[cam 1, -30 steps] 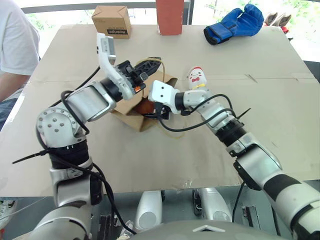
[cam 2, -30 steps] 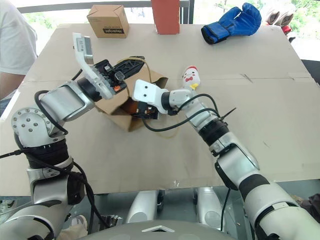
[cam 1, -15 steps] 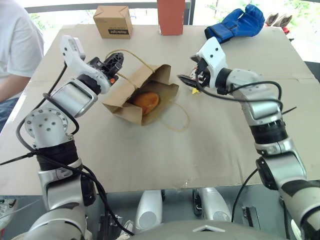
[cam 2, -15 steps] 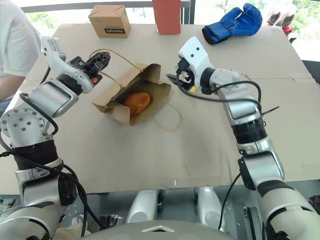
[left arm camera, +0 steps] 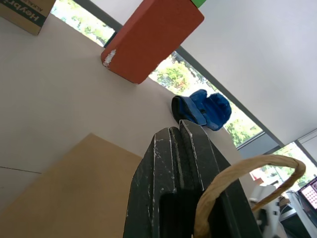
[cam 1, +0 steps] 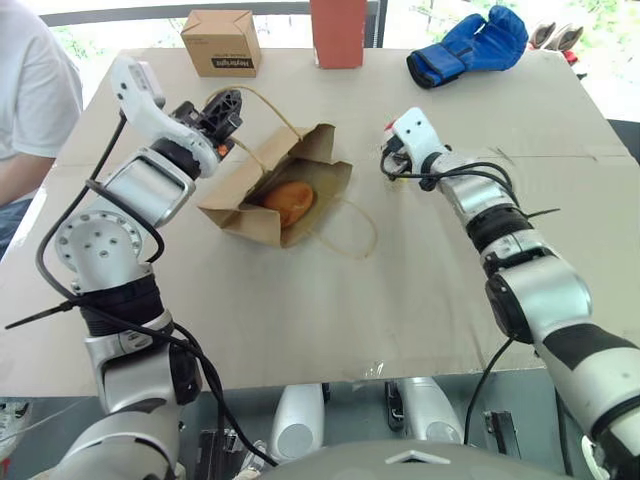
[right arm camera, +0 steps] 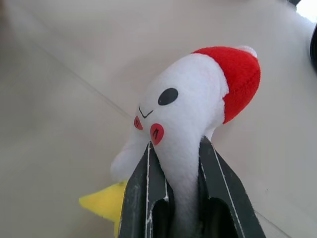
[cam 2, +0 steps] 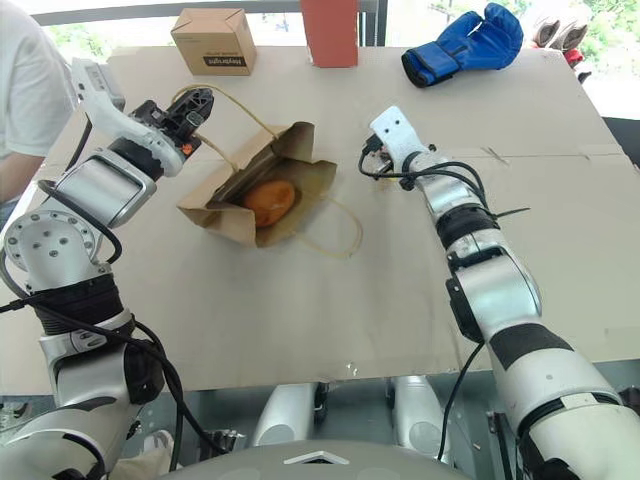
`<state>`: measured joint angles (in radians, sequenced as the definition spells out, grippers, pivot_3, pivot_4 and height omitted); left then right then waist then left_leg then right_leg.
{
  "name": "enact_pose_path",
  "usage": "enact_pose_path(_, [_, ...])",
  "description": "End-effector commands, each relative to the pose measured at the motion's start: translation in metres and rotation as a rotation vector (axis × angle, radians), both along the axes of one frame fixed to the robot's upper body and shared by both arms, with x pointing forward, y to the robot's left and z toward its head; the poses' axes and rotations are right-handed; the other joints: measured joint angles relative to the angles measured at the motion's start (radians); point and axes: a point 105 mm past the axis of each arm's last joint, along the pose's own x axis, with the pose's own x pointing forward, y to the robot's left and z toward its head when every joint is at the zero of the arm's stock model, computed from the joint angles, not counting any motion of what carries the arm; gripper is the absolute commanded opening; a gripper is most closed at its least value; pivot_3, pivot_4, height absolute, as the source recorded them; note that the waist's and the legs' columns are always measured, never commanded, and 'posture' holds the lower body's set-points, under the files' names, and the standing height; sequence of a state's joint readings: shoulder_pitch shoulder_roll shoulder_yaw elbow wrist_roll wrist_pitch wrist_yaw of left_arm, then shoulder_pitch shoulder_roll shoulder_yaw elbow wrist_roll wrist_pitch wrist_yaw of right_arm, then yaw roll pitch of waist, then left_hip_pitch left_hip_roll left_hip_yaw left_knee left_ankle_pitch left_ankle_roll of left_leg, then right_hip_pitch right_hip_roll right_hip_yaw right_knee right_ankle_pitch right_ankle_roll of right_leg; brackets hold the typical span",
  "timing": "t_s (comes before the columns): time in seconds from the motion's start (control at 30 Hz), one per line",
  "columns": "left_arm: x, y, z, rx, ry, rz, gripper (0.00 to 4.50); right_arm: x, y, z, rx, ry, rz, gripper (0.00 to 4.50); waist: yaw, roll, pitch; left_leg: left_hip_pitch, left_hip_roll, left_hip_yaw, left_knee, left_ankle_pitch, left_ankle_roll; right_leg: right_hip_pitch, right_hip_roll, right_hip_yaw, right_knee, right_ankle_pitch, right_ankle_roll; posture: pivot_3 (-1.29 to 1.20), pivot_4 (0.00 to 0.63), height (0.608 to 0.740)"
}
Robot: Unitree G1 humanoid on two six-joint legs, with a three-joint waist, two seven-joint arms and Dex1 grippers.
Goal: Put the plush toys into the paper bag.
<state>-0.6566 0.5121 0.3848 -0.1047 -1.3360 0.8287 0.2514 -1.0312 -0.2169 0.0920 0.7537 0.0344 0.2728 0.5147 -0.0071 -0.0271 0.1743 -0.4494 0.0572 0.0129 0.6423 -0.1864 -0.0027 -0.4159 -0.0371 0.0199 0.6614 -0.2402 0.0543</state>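
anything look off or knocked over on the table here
The paper bag lies on its side, not upright, mouth open with the orange-brown toy inside; the left gripper pulls one handle up. The white chick looks squashed between the right gripper fingers.

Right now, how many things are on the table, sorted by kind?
Plush toys: 2, the orange-brown one in the paper bag, the white chick in the right gripper
Paper bag: 1
Boxes: 2, cardboard box, red box
Boxing glove: 1
Total: 6
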Motion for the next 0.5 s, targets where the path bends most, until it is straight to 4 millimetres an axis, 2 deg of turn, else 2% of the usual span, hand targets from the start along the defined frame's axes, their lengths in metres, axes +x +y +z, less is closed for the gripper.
enact_pose_path(0.03, [-0.006,-0.013,0.017,-0.005,-0.071,-0.072,0.0,-0.059,0.017,0.061,0.185,-0.066,0.287,0.06,0.0,0.0,0.0,0.0,0.0,0.0,0.0,0.0,0.0,0.0,0.0,0.0,0.0,0.0,0.0,0.0,0.15,0.714])
enact_pose_path(0.13, [-0.005,-0.019,0.018,-0.003,-0.073,-0.114,0.0,-0.114,0.029,0.062,0.136,-0.051,0.482,0.06,0.0,0.0,0.0,0.001,0.0,-0.002,-0.001,0.0,0.0,0.0,0.0,-0.002,0.001,0.0,0.0,0.0,0.15,0.714])
enact_pose_path(0.27, [-0.004,-0.027,0.023,0.001,-0.091,-0.179,0.0,-0.149,0.042,0.05,0.0,-0.027,0.589,0.06,-0.008,0.0,0.0,0.002,0.0,-0.002,-0.001,0.0,0.0,0.0,0.001,-0.001,0.001,0.0,0.0,0.0,0.15,0.714])
enact_pose_path(0.33, [-0.005,-0.033,0.027,0.008,-0.106,-0.225,0.0,-0.15,0.048,0.041,-0.069,-0.027,0.593,0.06,-0.007,0.0,0.0,0.002,0.0,-0.002,0.0,0.001,-0.001,0.0,0.001,-0.001,0.001,0.0,0.0,0.0,0.15,0.714])
enact_pose_path(0.5, [-0.016,-0.049,0.033,0.043,-0.138,-0.357,0.0,-0.13,0.059,0.018,-0.184,-0.02,0.574,0.06,-0.005,0.0,0.0,0.002,0.0,-0.001,0.001,0.001,-0.001,0.001,0.001,0.0,0.001,0.0,0.0,0.0,0.15,0.714])
